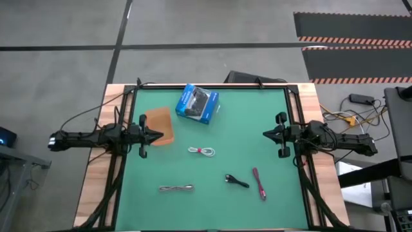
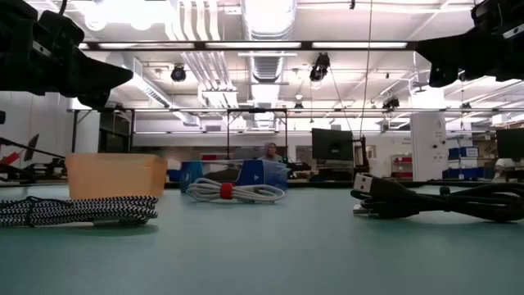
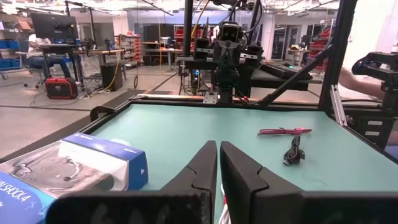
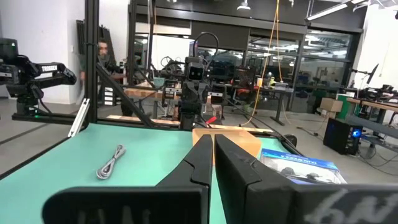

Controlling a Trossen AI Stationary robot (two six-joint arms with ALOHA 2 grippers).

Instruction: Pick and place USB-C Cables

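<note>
Four USB-C cables lie flat on the green mat. The white one with a red tie (image 1: 202, 151) (image 2: 236, 192) is in the middle. The grey braided one (image 1: 176, 188) (image 2: 78, 211) (image 4: 111, 162) lies near the front. The black one (image 1: 237, 181) (image 2: 442, 199) (image 3: 293, 153) and the dark red one (image 1: 259, 183) (image 3: 284, 131) lie front right. My left gripper (image 1: 161, 135) (image 3: 217, 144) hovers shut at the left side, above the brown bin. My right gripper (image 1: 264, 134) (image 4: 212, 137) hovers shut at the right side. Both are raised clear of the mat and touch nothing.
A brown open bin lies at the mat's left. A blue box with a black picture (image 1: 197, 103) (image 3: 74, 168) (image 4: 298, 165) sits near the far edge. A black frame (image 1: 212, 86) borders the mat. Bare mat lies between the two grippers.
</note>
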